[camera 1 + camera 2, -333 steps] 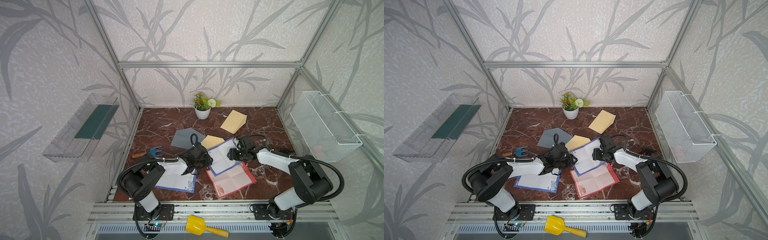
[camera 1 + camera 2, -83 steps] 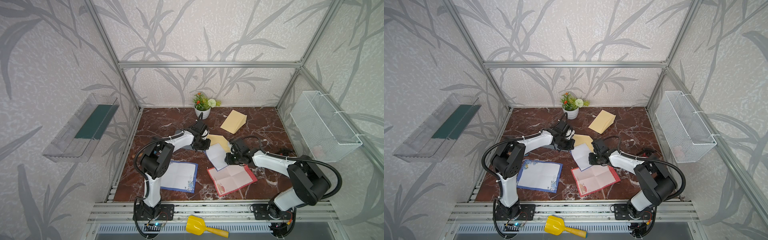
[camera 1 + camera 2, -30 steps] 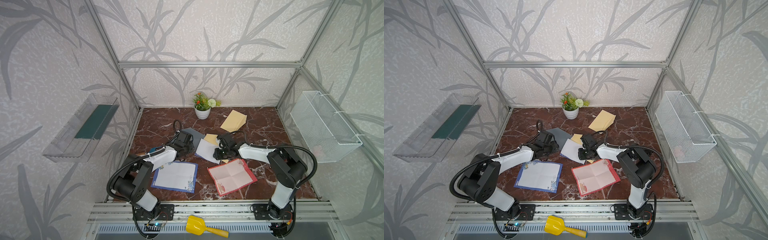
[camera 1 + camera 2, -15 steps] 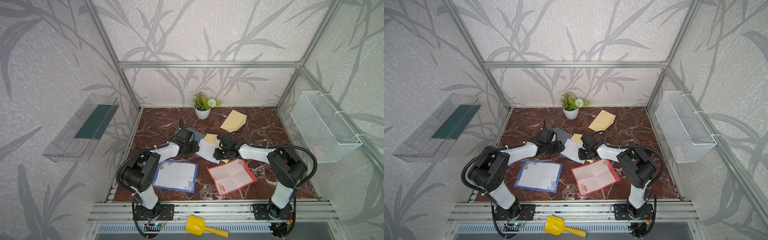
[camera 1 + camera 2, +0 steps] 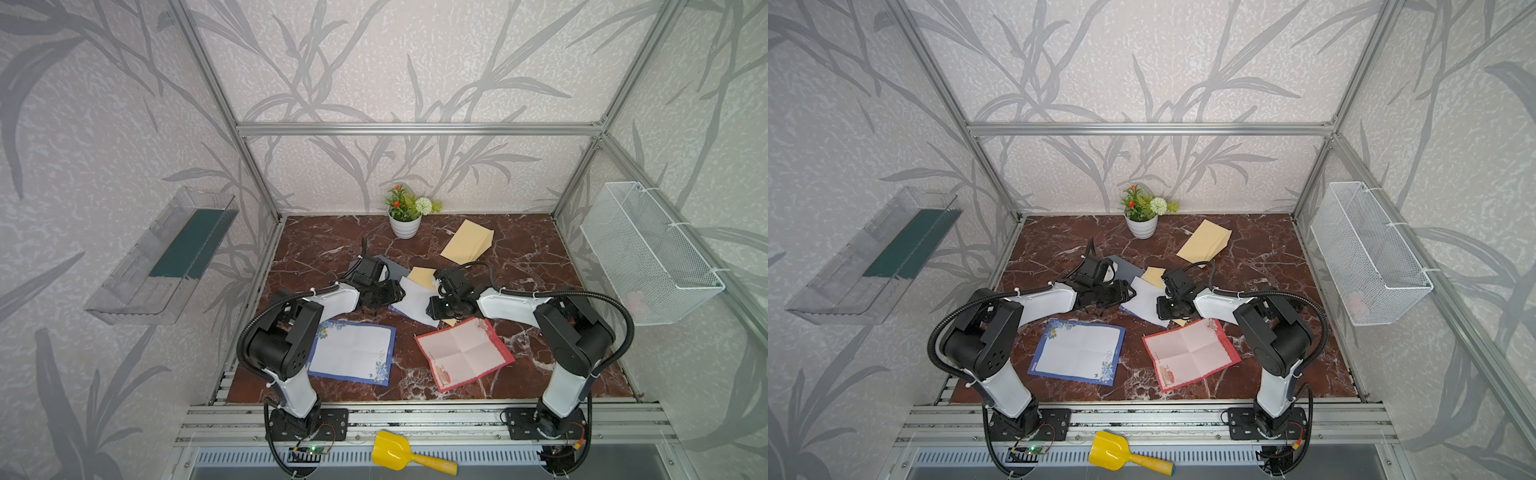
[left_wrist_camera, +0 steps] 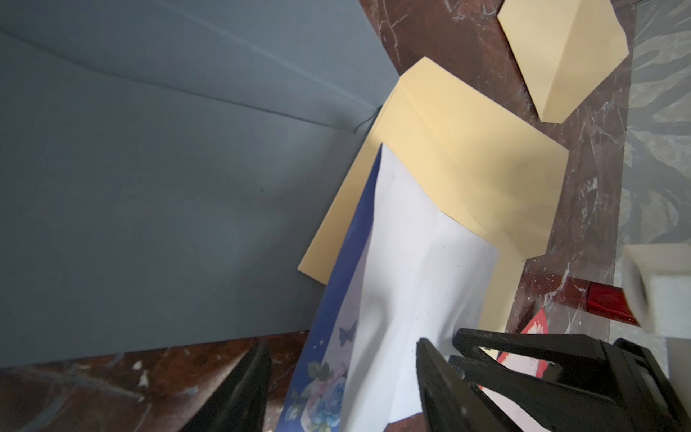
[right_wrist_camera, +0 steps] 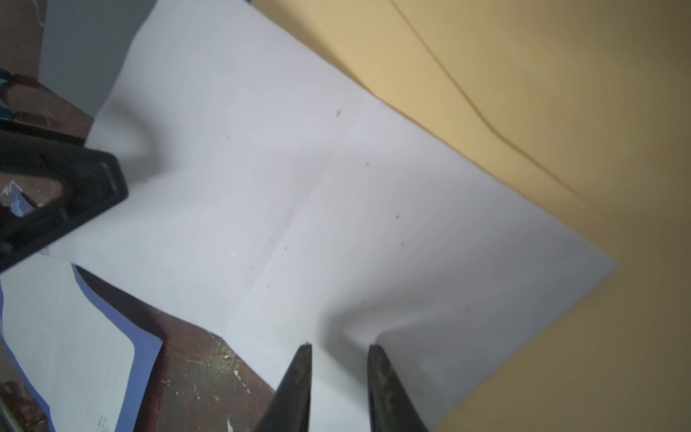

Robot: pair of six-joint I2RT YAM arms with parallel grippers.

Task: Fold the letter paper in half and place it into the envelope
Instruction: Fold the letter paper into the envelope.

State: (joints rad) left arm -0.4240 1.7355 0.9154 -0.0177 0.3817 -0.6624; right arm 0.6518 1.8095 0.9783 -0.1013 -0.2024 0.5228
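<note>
Well, at mid-frame in a top view the folded letter paper [image 5: 415, 297] lay with one end on top of the tan envelope [image 5: 420, 276]. The left gripper [image 6: 341, 346] straddled it wide, while the right gripper [image 7: 341, 346] pressed on it, jaws narrowly apart.

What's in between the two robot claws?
The folded white letter paper lies between the left claw and the right claw, its far end on top of the tan envelope. Both top views show it.

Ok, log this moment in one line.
phase: folding | letter paper: folded, partly on top of yellow envelope | left gripper: open, straddling paper edge | right gripper: jaws slightly apart, tips over paper
</note>
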